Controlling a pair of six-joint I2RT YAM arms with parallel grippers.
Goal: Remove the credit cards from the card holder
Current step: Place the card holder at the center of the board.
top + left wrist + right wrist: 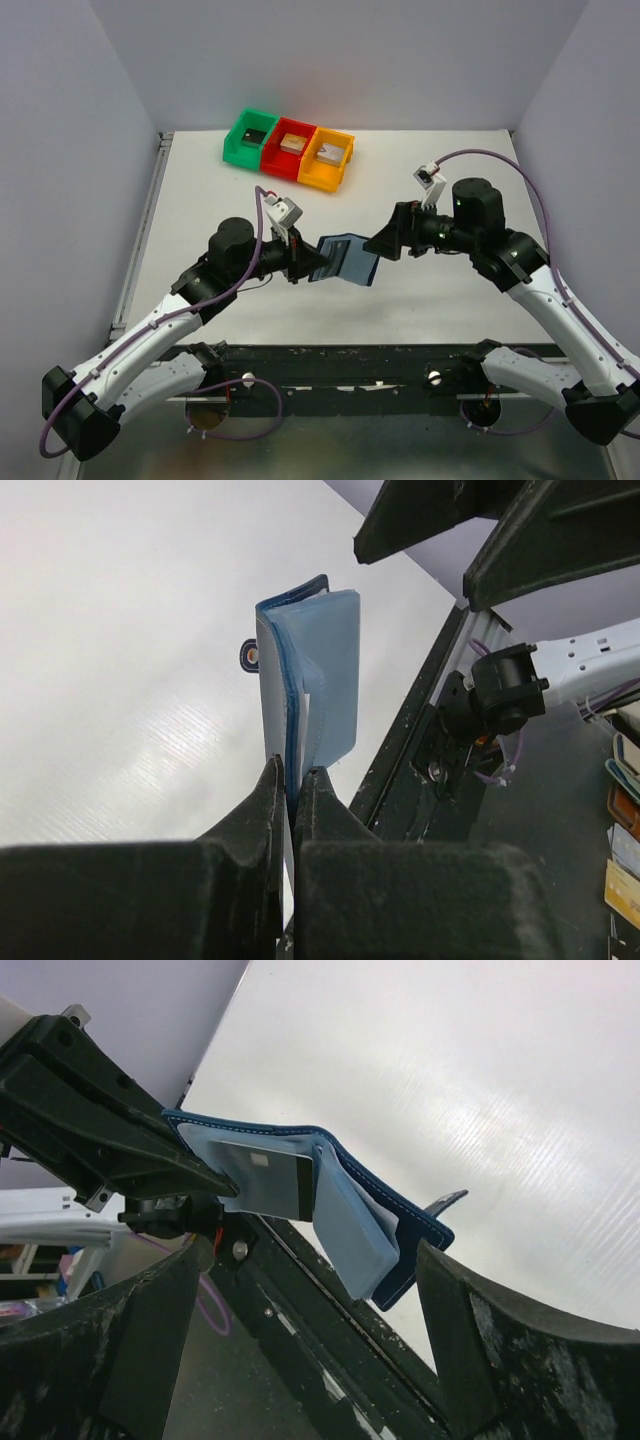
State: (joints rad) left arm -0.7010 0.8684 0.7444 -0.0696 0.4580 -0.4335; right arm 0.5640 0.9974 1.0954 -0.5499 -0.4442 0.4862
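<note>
At the near edge of the table, we see the two arm bases bolted side by side, each arm reaching inward toward the centre. Just beyond them, the left gripper has its jaws pressed together on one edge of the card holder. It holds the navy wallet clear of the table surface, between the two arms. In the left wrist view, we see the dark fingers pinching the cover. The holder fans partly open above them and its pale blue sleeve pages spread away from the cover.

On the opposite side, the right gripper faces the holder's free end with its jaws spread wide. In the right wrist view, the holder lies between and ahead of the two fingers. We cannot tell whether either finger touches it. In that same view, one grey card shows inside a translucent sleeve, near the end that the left gripper clamps. We can make out no other card.

At the far side of the table, well apart from both grippers, stand a green bin, a red bin and an orange bin. They form a touching row, and each contains a small block.
</note>
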